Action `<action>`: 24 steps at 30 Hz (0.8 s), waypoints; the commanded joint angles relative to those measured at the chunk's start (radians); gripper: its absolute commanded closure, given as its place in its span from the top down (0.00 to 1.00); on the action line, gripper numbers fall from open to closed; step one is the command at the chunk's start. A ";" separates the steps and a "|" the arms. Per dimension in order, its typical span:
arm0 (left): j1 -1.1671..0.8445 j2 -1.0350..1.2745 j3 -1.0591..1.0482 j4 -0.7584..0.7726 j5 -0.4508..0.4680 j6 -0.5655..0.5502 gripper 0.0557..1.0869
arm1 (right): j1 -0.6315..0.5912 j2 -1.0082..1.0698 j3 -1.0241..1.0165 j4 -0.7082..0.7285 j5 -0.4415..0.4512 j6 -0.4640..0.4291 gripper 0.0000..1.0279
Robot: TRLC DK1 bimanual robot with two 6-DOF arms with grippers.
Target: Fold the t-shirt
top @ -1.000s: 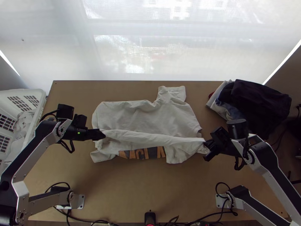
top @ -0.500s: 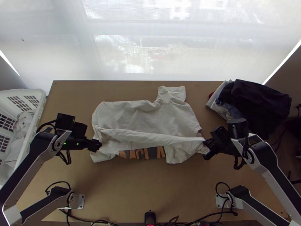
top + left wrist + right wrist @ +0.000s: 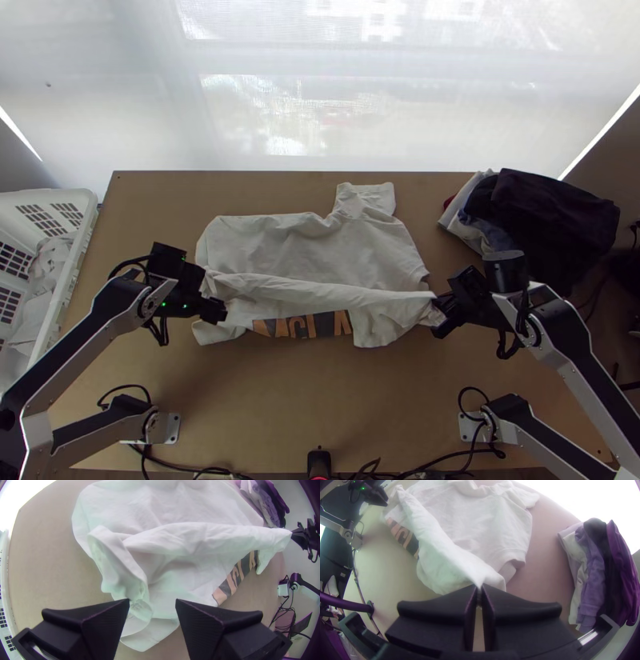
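Centrally lying t-shirt (image 3: 336, 248): white, partly folded; long axis left to right, near its worktop's (image 3: 304, 408) middle.
Sleeve (image 3: 366, 200): points at the far edge, set toward the shirt's right end.
Ribbed band (image 3: 511, 554): faces the right edge, just beside the pinched cloth.
Long fold (image 3: 320, 290): runs left to right across the shirt, right end raised toward the right gripper.
Print (image 3: 292, 326): dark and orange, along the shirt's near side; the fold borders it, so its full extent can't be made out.
Right gripper (image 3: 440, 310): pinching the fold's right end; cloth between the fingers hidden.
Left gripper (image 3: 216, 310): fingers spread at the shirt's near left part, masking some of it from above; contact can't be told.
Second sleeve: hard to make out among the folds.
Clothes pile (image 3: 552, 216): by the far right corner; lower layers hidden.
White basket (image 3: 76, 264): along the left edge, cut off by the top view; pale cloth inside.
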 commanded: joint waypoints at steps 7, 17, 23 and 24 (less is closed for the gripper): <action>-0.005 0.073 -0.041 0.081 -0.026 -0.007 0.28 | -0.002 0.005 0.012 -0.005 -0.001 0.005 0.03; 0.015 0.059 -0.036 0.079 -0.038 -0.007 0.03 | -0.003 0.002 0.012 -0.008 -0.009 0.016 0.03; 0.058 -0.024 0.051 -0.042 -0.037 -0.004 0.03 | -0.003 -0.001 0.052 -0.009 -0.009 0.022 0.03; 0.069 -0.039 0.074 -0.068 -0.031 -0.004 0.03 | -0.003 -0.001 0.068 -0.012 -0.010 0.024 0.03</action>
